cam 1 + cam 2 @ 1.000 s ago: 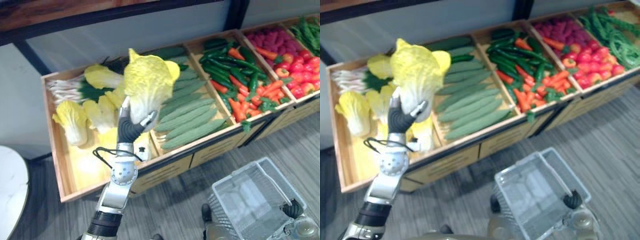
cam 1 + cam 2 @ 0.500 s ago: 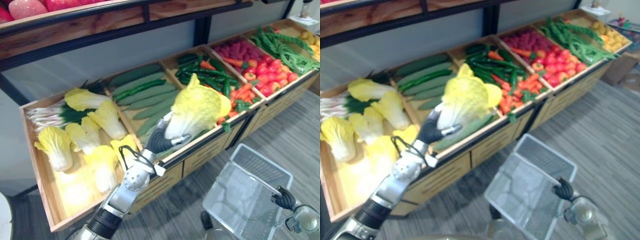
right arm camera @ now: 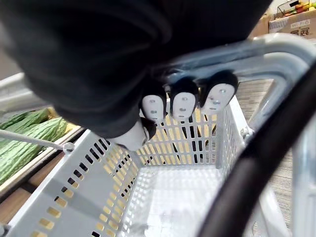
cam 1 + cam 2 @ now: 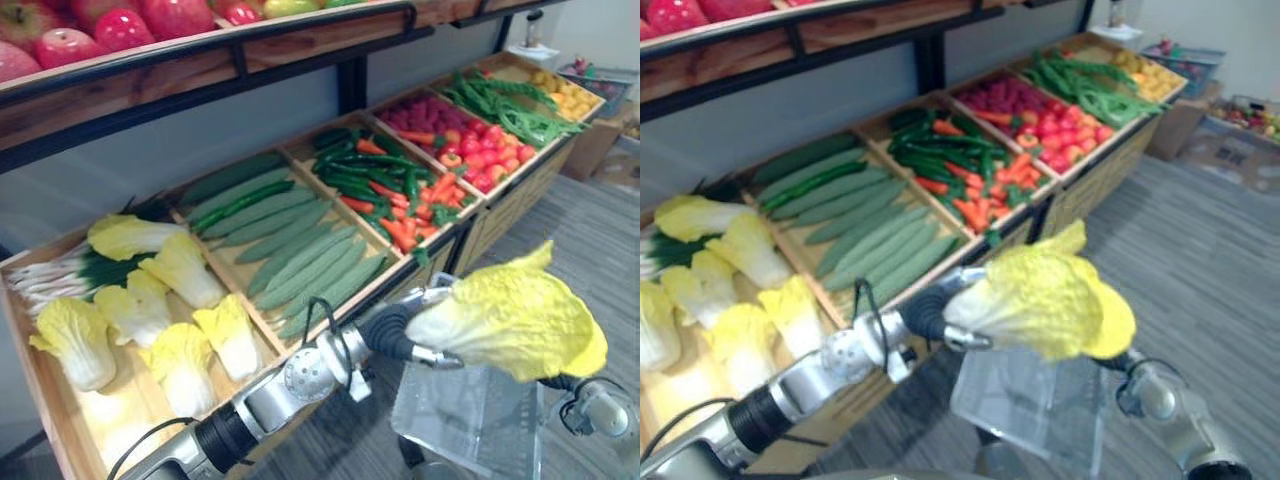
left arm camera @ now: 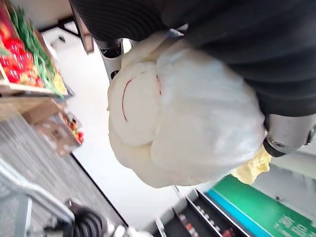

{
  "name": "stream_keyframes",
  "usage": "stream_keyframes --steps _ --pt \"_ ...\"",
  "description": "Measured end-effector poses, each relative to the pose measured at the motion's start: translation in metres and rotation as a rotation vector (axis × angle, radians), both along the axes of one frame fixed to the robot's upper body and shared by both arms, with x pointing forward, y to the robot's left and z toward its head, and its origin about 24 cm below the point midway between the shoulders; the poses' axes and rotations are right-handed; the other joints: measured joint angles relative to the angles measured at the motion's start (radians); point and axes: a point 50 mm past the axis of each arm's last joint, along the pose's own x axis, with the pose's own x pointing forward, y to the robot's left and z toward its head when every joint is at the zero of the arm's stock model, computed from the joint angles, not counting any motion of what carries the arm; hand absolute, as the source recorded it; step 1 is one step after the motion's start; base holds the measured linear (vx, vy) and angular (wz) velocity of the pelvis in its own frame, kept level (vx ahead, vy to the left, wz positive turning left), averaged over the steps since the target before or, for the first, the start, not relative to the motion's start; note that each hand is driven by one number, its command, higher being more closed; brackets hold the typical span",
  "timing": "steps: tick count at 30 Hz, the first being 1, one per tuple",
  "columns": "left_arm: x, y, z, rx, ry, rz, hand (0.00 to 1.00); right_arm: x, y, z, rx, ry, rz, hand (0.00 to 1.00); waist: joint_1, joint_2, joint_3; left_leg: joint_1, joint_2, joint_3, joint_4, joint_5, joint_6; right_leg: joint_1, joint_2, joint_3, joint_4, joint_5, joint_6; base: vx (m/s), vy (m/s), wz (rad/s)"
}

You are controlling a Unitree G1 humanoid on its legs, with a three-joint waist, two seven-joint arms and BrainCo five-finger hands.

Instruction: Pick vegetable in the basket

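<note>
My left hand (image 4: 393,331) is shut on the white stem end of a yellow napa cabbage (image 4: 512,320) and holds it level in the air. The cabbage hangs right above the grey plastic basket (image 4: 455,425), which sits low in front of the vegetable stand. Up close, the left wrist view has the cabbage's pale base (image 5: 187,123) pressed against the hand's dark cover (image 5: 232,44). My right hand (image 3: 182,106) is curled round the basket's handle (image 3: 252,54); the basket's slotted wall (image 3: 89,168) shows below it, with nothing lying inside.
A long wooden stand holds crates of napa cabbages (image 4: 150,320), cucumbers (image 4: 300,260), chillies and carrots (image 4: 390,185), red tomatoes (image 4: 470,150) and green beans (image 4: 510,100). A shelf with apples (image 4: 120,30) runs above. Cardboard boxes (image 4: 1230,150) stand on the floor at far right.
The left arm has swung the cabbage rightward, from over the cucumber crate to above the basket. The camera has turned right as well.
</note>
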Motion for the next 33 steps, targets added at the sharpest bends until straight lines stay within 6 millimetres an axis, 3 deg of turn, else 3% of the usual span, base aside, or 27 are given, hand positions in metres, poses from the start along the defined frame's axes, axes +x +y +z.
stream_keyframes --steps 8,19,29,33 --pt "-0.016 -0.013 -0.023 0.125 0.049 -0.145 1.0 0.029 0.017 0.028 -0.069 -0.046 0.175 1.0 -0.011 0.021 -0.011 0.022 0.031 0.103 0.038 -0.016 -0.025 -0.028 0.049 0.068 0.021 0.003 -0.001 0.04 0.012 -0.31" --pt "-0.007 -0.024 -0.054 0.261 0.085 -0.145 1.0 0.055 0.079 0.065 -0.027 -0.093 0.513 1.0 -0.052 0.025 -0.009 0.057 0.037 0.228 0.047 -0.023 -0.037 -0.061 0.109 0.172 0.033 0.015 0.0 0.03 0.042 -0.31" --pt "0.009 -0.023 -0.071 0.381 0.037 -0.079 1.0 0.052 0.088 0.092 -0.068 -0.074 0.648 1.0 -0.058 0.014 -0.001 0.086 0.044 0.298 0.047 -0.028 -0.045 -0.065 0.147 0.222 0.036 0.015 0.0 0.04 0.041 -0.2" --pt "0.02 -0.019 -0.084 0.466 0.017 -0.02 1.0 0.05 0.088 0.099 -0.067 -0.047 0.678 1.0 -0.06 -0.003 0.016 0.089 0.045 0.305 0.047 -0.028 -0.046 -0.066 0.152 0.228 0.036 0.015 0.0 0.03 0.026 -0.05"
